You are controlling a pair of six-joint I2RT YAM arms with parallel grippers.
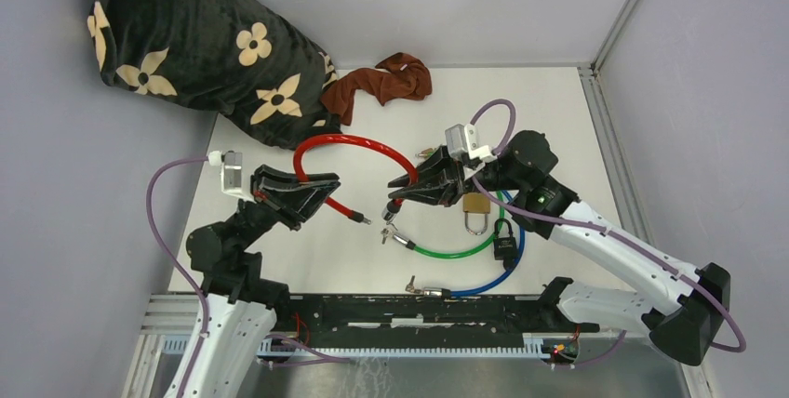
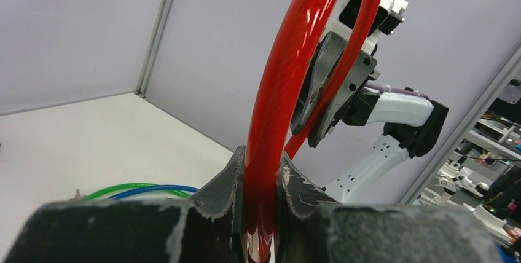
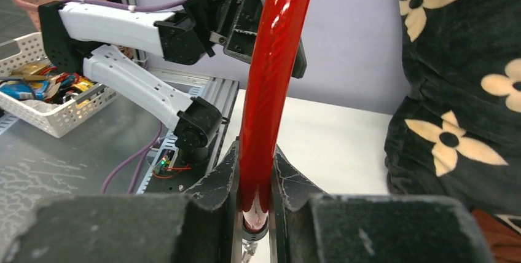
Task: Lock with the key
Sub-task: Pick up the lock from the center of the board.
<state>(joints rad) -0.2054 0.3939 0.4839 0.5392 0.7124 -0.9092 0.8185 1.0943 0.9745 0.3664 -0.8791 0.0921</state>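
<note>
A red cable [image 1: 346,141] arches over the white table [image 1: 279,258], and both grippers hold it. My left gripper [image 1: 326,192] is shut on it near its free metal end [image 1: 359,218]; in the left wrist view the red cable [image 2: 289,72] rises from between that gripper's [image 2: 262,177] pads. My right gripper [image 1: 400,195] is shut on the other end; in the right wrist view the red cable [image 3: 270,72] runs up out of my right gripper [image 3: 255,177]. A brass padlock [image 1: 476,205] and a black padlock [image 1: 504,247] lie under the right arm. A small metal piece [image 1: 425,151], possibly the key, lies behind the right gripper.
A green cable [image 1: 456,251] and a blue cable [image 1: 493,279] curve across the table near the padlocks. A black flowered blanket [image 1: 186,35] fills the back left, with a brown cloth [image 1: 386,82] beside it. A black rail [image 1: 419,310] runs along the near edge. A white basket [image 3: 43,103] stands off the table.
</note>
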